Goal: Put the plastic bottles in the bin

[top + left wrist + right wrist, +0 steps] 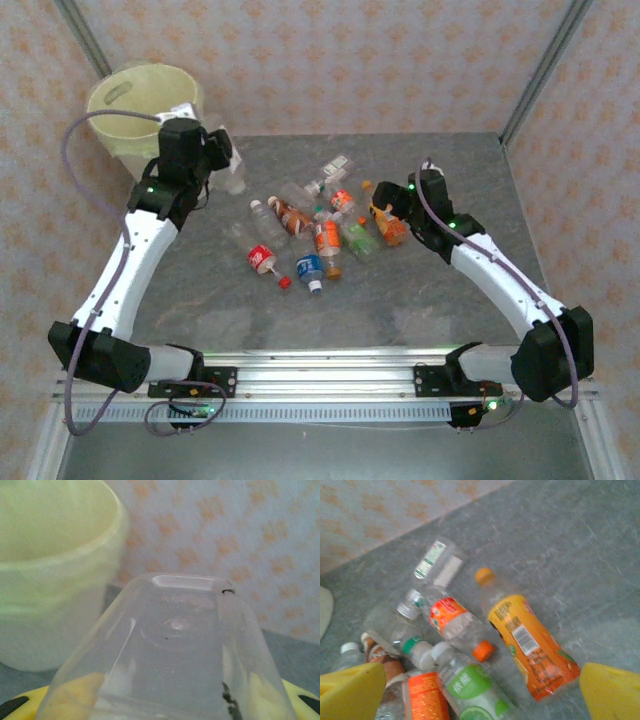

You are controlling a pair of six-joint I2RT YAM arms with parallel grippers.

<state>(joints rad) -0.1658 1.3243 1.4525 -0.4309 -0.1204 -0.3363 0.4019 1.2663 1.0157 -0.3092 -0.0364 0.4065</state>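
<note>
Looking down from the top external camera, you see your left gripper (pixel 224 160) reaching to the table's far left corner. It is closed about halfway on a clear bottle (pixel 234 178), which hangs just beside the cream bin (pixel 140 100), not over its mouth. A loose heap of plastic bottles (pixel 320 225) lies mid-table on the grey table (pixel 420 300). Your right gripper (pixel 390 205) hovers at the heap's right edge, above an orange-labelled bottle (pixel 392 230).

From the left wrist, the clear bottle (pixel 175 645) looms base-first in the foreground, clamped between yellow fingertips (pixel 15 705) at its sides. The bin (pixel 50 590) rises at the left with its pale yellow liner showing. Whether the bottle touches it, you cannot tell. A patterned wall (pixel 225 540) stands behind.

From the right wrist, your right gripper (pixel 480 695) stands wide, its yellow fingertips (pixel 350 692) at the two lower corners, gripping nothing. The orange-labelled bottle (pixel 530 645) lies on the table (pixel 580 545) between them, orange cap pointing away, its base close to the pad at lower right. To its left lie a red-labelled bottle (pixel 455 622) with an orange cap and a green-labelled bottle (pixel 470 687), packed close together. A white-labelled bottle (pixel 437 562) lies farther off.
</note>
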